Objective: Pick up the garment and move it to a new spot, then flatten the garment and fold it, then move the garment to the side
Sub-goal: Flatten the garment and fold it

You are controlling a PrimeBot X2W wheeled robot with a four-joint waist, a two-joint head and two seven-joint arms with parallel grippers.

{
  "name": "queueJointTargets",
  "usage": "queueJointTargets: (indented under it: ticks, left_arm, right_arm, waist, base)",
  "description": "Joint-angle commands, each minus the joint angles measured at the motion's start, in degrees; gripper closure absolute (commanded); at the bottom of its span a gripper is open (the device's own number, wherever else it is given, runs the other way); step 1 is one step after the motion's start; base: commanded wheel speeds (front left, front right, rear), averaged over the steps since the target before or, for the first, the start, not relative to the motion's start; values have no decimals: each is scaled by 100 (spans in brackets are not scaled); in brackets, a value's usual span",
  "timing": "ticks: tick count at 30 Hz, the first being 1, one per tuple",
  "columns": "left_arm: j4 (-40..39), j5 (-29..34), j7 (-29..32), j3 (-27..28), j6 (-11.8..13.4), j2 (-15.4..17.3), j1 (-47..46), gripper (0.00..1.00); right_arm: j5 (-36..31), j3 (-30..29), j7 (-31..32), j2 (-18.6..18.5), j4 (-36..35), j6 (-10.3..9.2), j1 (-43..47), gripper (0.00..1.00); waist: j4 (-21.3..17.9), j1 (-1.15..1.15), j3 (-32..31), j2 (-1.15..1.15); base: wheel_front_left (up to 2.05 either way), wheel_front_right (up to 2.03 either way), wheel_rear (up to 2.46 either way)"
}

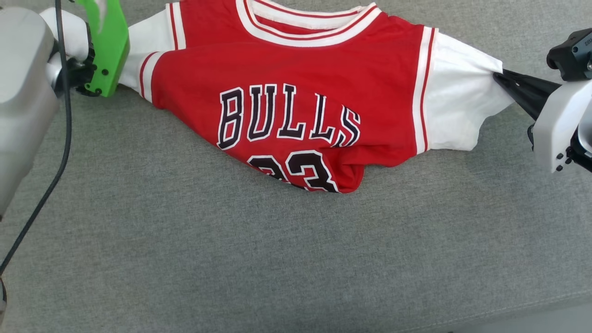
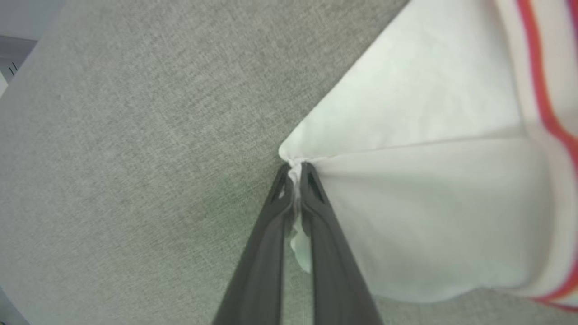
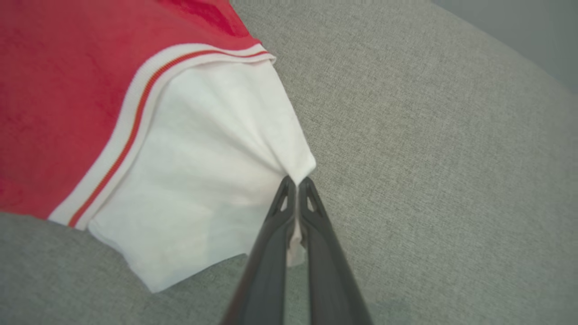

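The garment [image 1: 296,92], a red jersey with white sleeves, striped trim, black BULLS lettering and a number, hangs stretched between both arms over the grey fabric surface [image 1: 277,259]. Its lower part is bunched and folded under, hiding part of the number. My left gripper [image 2: 295,168] is shut on the tip of one white sleeve [image 2: 429,189]; in the head view its fingers are hidden behind the green wrist part [image 1: 108,46]. At the right edge my right gripper [image 1: 498,75] is shut on the other white sleeve [image 1: 458,106], seen close as the pinched sleeve [image 3: 203,180] between the right gripper [image 3: 296,181] tips.
A black cable [image 1: 60,138] hangs down along the left arm's pale forearm [image 1: 23,92]. The surface's front edge [image 1: 508,314] runs along the lower right. A paler background shows beyond the surface's far edge [image 3: 519,36] in the right wrist view.
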Motion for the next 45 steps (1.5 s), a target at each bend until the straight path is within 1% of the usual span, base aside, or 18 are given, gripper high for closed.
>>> queueJointTargets:
  ticks: [1,7,11,20,23,26,32,37,40,45]
  left_arm:
    - [159,-27,-75,-134,18,100,494,100]
    - [-110,24,-1062,-89,17,147,429,100]
    - [-375,64,-1866,-78,17,226,390,100]
    - [-1031,170,-3186,16,28,484,240,100]
    - [-1250,272,-3577,128,145,527,107,100]
    - [-1570,439,-3933,234,327,561,-111,100]
    - [-2156,592,-4274,498,652,581,-583,100]
    - [-2490,662,-4406,679,844,565,-927,100]
    - [-2581,671,-4426,757,902,552,-1095,100]
    - [-2523,690,-4379,820,900,502,-1392,100]
  right_arm:
    - [41,18,-71,12,32,-5,-112,100]
    - [64,-10,-325,-16,140,-5,-155,100]
    - [69,-67,-469,-14,220,-5,-166,100]
    - [35,-375,-698,-145,265,-5,-240,100]
    - [-4,-543,-760,-179,259,-5,-353,100]
    - [-85,-796,-821,-212,231,-5,-556,100]
    - [-200,-1230,-773,-206,170,-5,-1023,100]
    - [-325,-1467,-735,-104,213,-5,-1497,100]
    - [-392,-1534,-703,-13,255,-5,-1746,100]
    - [-479,-1532,-558,135,431,-5,-2248,100]
  waist:
    - [51,1,-79,0]
    - [246,1,-455,0]
    - [395,1,-827,0]
    - [635,1,-1510,0]
    - [675,1,-1666,0]
    - [714,1,-1830,0]
    - [735,1,-2040,0]
    - [722,1,-2133,0]
    - [710,1,-2145,0]
    - [696,1,-1945,0]
  base:
    - [0,0,0]
    - [0,0,0]
    - [0,0,0]
    - [0,0,0]
    - [0,0,0]
    - [0,0,0]
    - [0,0,0]
    - [0,0,0]
    - [0,0,0]
    - [0,0,0]
